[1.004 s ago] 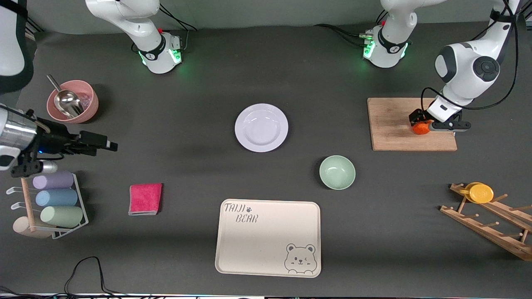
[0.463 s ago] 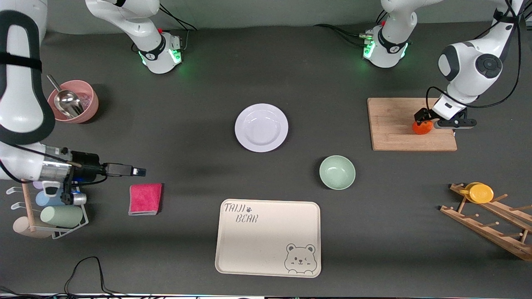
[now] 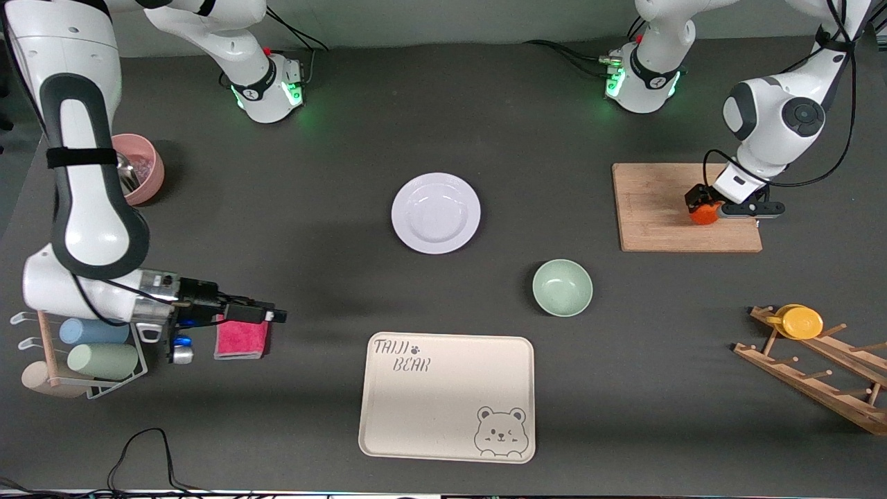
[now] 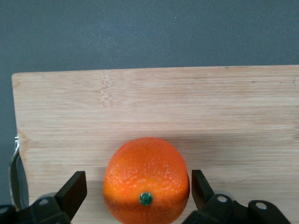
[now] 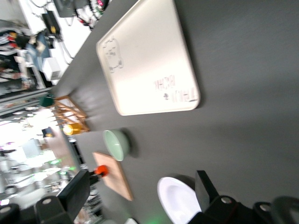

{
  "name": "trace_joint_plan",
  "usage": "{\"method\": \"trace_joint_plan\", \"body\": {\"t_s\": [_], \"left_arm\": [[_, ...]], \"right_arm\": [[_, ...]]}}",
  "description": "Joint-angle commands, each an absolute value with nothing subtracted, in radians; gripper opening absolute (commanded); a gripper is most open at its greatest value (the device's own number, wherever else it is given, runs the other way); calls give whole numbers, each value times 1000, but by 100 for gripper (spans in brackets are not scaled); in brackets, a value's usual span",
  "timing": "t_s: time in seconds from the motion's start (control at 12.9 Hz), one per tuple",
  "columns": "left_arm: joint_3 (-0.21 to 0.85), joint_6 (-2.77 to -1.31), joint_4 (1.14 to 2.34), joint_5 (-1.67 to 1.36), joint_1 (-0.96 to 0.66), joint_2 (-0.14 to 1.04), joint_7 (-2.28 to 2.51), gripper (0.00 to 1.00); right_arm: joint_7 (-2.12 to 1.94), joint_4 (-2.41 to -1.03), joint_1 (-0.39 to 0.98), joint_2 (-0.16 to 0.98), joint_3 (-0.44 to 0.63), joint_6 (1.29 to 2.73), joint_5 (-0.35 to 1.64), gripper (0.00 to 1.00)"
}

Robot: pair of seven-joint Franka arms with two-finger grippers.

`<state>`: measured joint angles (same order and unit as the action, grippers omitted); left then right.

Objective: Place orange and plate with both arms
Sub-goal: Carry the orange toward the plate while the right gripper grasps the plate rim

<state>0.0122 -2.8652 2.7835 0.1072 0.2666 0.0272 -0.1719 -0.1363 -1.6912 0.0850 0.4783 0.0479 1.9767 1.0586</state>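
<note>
Right claw (image 3: 277, 316) open, swung in over pink cloth (image 3: 241, 337), plate (image 3: 436, 213) well apart on surface (image 3: 332, 173), ungrasped. Left claw (image 3: 701, 205) open, resettled astride orange (image 3: 705, 213) on cutting board (image 3: 658, 208); squeeze looks next.

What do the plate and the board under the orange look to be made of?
Plate: glossy, pale lavender-white, with sharp highlights; likely glazed ceramic or melamine, can't tell which. Board: bare light wood, maybe bamboo, with straight grain lines and a matte finish. Orange: real-looking dimpled peel.
</note>
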Motion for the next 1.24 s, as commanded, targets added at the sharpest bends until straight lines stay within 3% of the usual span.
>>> {"method": "trace_joint_plan", "body": {"t_s": [0.0, 0.15, 0.23, 0.46, 0.62, 0.85, 1.16], "left_arm": [[18, -2887, 2803, 121, 259, 32, -144, 83], [20, -2887, 2800, 120, 244, 35, -141, 52], [20, -2885, 2800, 120, 244, 35, -141, 42], [20, -2828, 2771, 120, 245, -12, -149, 41], [23, -2574, 2664, 118, 241, -95, -153, 41], [26, -2089, 2403, 92, 190, -213, -153, 41], [26, -1713, 2090, 52, 143, -256, -160, 41]], "right_arm": [[-221, -1820, 123, 437, 52, 2077, 1211, 100], [-225, -1890, 127, 410, 51, 2126, 1300, 100], [-256, -1905, 143, 402, 51, 2129, 1308, 100], [-374, -2008, 164, 367, 51, 2126, 1380, 100], [-513, -2104, 178, 319, 40, 2126, 1388, 100], [-786, -2222, 179, 302, -4, 2115, 1463, 100], [-880, -2301, 199, 325, -37, 2037, 1586, 100]]}}
